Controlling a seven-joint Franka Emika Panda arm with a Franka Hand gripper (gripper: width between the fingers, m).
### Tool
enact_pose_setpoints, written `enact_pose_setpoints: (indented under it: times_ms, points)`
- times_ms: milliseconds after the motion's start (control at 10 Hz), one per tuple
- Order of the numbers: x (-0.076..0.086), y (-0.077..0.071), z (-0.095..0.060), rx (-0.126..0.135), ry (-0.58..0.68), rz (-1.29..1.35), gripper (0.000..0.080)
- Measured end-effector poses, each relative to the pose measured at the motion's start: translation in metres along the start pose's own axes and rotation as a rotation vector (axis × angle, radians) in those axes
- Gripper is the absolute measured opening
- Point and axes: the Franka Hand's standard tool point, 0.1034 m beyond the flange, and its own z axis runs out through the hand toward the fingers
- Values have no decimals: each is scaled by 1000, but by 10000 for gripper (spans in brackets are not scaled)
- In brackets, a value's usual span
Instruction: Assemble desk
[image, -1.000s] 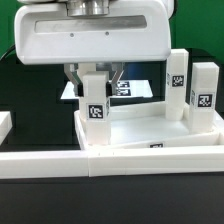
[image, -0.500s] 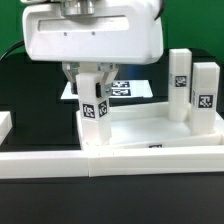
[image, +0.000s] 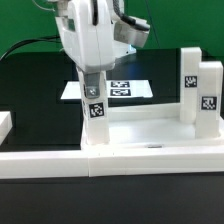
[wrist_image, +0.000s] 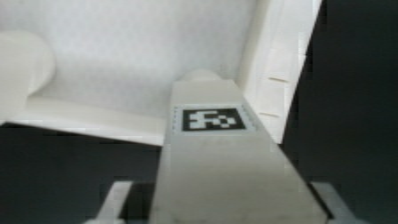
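The white desk top lies flat behind the border wall. A white square leg with a black-and-white tag stands upright in the top's corner socket at the exterior view's left. My gripper comes down from above and is shut on this leg. In the wrist view the leg fills the middle with its tag showing. A finger flanks it on each side, over the black table. Two more tagged legs stand upright at the exterior view's right.
The long low white border wall runs along the front. The marker board lies on the black table behind the gripper. A small white piece sits at the exterior view's left edge.
The gripper has turned about its vertical axis from broadside to side-on, staying over the leg at the corner socket. The leg's tag tilted midway. The desk top and the two other legs shifted slightly right.
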Motion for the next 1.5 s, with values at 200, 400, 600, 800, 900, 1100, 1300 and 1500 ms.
enact_pose_setpoints:
  times_ms: [200,400,600,800,900,1100,1300,1500]
  points:
    - [-5,-1,1,1,3,134,290]
    - [-5,-3,2,-2,3,288,291]
    - [-4,-3,2,-4,4,370,291]
    - [-3,-1,1,-14,3,453,291]
    - [-3,0,1,-19,3,479,294]
    - [-2,2,1,-30,6,549,304]
    - [-2,2,1,-30,6,520,318]
    - [-3,2,2,-30,6,516,503]
